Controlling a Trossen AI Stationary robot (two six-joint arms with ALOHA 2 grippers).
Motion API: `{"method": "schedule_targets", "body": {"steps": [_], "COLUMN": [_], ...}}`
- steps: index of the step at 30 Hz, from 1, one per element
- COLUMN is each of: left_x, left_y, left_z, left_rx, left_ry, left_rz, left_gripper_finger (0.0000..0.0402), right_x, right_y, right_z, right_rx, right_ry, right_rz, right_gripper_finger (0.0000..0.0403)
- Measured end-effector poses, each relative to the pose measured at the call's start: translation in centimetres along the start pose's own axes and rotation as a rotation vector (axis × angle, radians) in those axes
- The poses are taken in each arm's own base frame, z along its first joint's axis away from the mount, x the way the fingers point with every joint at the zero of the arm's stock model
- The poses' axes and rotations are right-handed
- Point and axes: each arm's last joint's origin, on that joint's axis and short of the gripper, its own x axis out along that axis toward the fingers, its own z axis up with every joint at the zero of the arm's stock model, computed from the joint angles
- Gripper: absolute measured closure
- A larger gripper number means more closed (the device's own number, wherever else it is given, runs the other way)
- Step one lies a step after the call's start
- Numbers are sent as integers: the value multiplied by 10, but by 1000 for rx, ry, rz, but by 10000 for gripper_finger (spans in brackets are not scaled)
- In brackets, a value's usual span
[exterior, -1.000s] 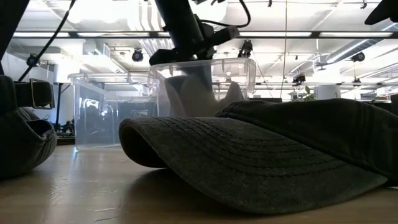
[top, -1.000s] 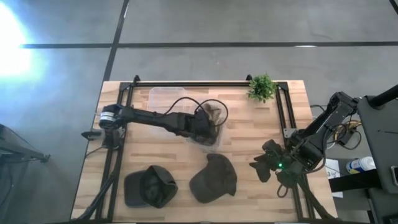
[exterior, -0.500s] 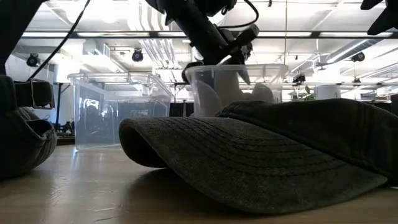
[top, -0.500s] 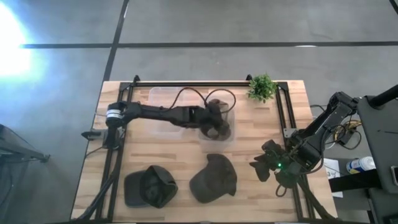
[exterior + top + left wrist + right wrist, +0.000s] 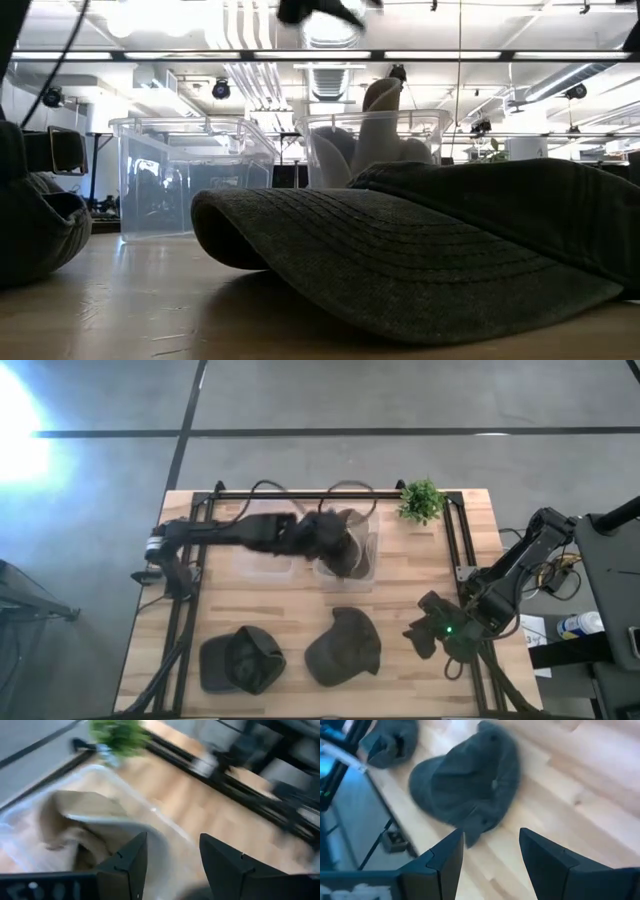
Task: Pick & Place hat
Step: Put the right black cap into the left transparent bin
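- Hat, tan, inside clear bin, upper centre of high view.
- Left gripper above bin, fingers spread, empty.
- Right gripper lower right, spread, empty.
- Two dark caps at bottom.

Left arm stretched across the table's rear, jaws parted, right arm folded at the table's right edge, jaws parted

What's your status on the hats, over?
Left gripper open above bin, tan hat inside. Right gripper open, parked. Two dark hats still on table.

Two dark hats flat on table
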Motion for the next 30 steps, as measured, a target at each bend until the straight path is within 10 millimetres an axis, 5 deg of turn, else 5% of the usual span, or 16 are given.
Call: {"method": "schedule_targets", "body": {"steps": [4, 8, 14, 21, 25, 30], "left_x": [-46, -63, -60, -36, -21, -11], "left_y": [-33, -58, -93, -95, -88, -83], "left_z": [-24, -69, -156, -252, -294, -319], "left_rx": [-3, -206, -572, -1008, -1176, -1191], "left_ry": [68, 214, 377, 448, 400, 475], "left_rz": [-103, -105, -83, -150, -258, -182], "left_gripper_finger": [230, 230, 230, 230, 230, 230], "right_x": [14, 40, 86, 127, 144, 166], "right_y": [3, 1, 3, 1, 0, -9], "right_z": [-5, -9, -9, -5, -7, -12], "right_rx": [2, 18, 14, 1, 7, 53], "right_ry": [2, -15, 58, 98, 167, 239], "right_rz": [64, 92, 204, 161, 142, 86], "right_gripper_finger": [213, 213, 213, 213, 213, 213]}}
